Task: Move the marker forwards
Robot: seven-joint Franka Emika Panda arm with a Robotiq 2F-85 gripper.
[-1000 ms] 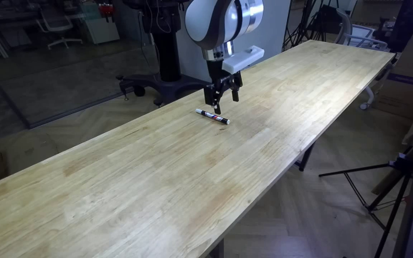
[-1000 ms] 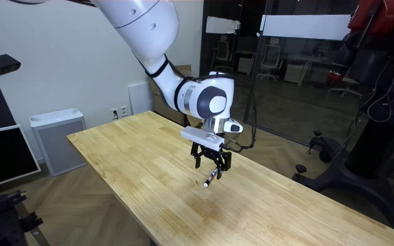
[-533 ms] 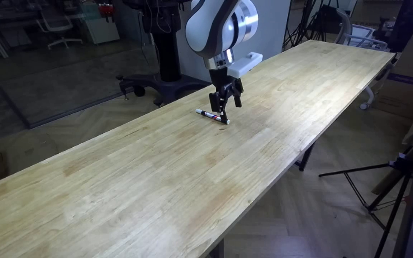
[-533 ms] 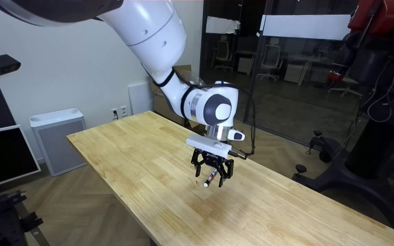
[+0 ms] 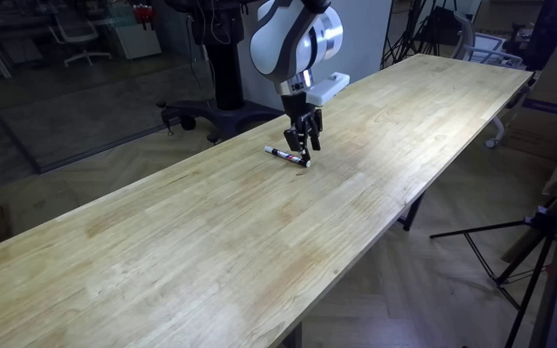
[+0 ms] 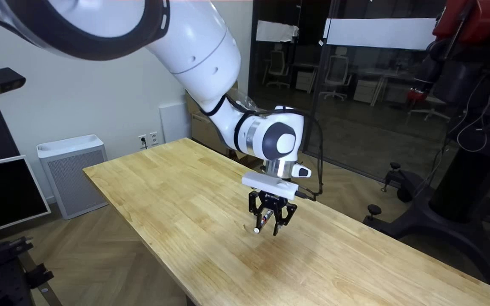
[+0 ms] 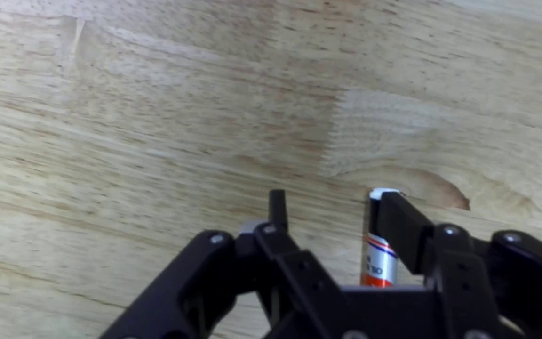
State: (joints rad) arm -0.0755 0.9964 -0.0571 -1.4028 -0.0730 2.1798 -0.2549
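In the wrist view, the fingers (image 7: 403, 231) are spread, and the marker (image 7: 380, 256) runs near to far, close to the right one.

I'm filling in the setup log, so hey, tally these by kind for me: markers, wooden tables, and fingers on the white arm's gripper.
Marker: 1
Wooden table: 1
Fingers: 2
Total: 4
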